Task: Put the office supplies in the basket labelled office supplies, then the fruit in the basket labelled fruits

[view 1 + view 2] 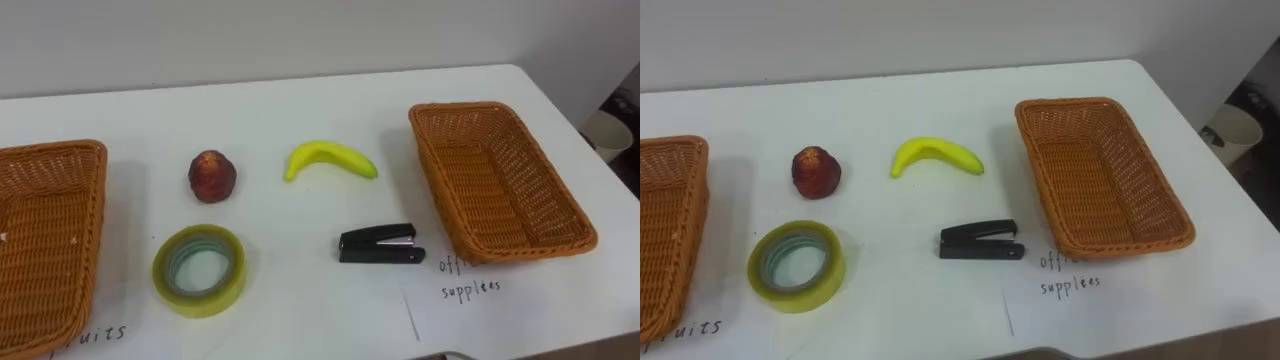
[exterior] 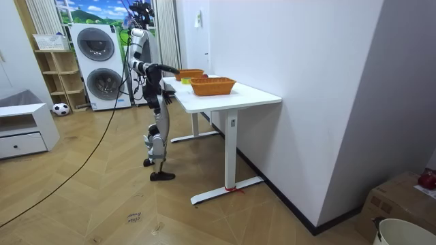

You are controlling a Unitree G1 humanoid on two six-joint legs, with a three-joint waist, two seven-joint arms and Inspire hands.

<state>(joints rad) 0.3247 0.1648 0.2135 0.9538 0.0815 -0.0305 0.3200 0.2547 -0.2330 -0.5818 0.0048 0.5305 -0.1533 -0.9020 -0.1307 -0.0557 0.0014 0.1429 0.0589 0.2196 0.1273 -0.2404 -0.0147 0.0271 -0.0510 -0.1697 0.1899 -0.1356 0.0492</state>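
On the white table [image 1: 300, 100] lie a red peach-like fruit [image 1: 211, 176], a yellow banana [image 1: 330, 159], a yellow-green roll of tape [image 1: 199, 270] and a black stapler [image 1: 379, 244]. An empty wicker basket [image 1: 545, 235] stands at the right, with a handwritten paper label [image 1: 470, 290] at its near corner. Another empty wicker basket [image 1: 90, 200] stands at the left edge. In the room view I stand at the table's long front side. My right hand [image 2: 175, 69] reaches out level over the table edge, and my left hand [image 2: 165, 90] sits lower before my body.
A white bin [image 1: 610, 135] stands on the floor beyond the table's right end. The wall runs along the table's far side. In the room view, washing machines [image 2: 95, 61] and a shelf stand behind me, with open wooden floor around.
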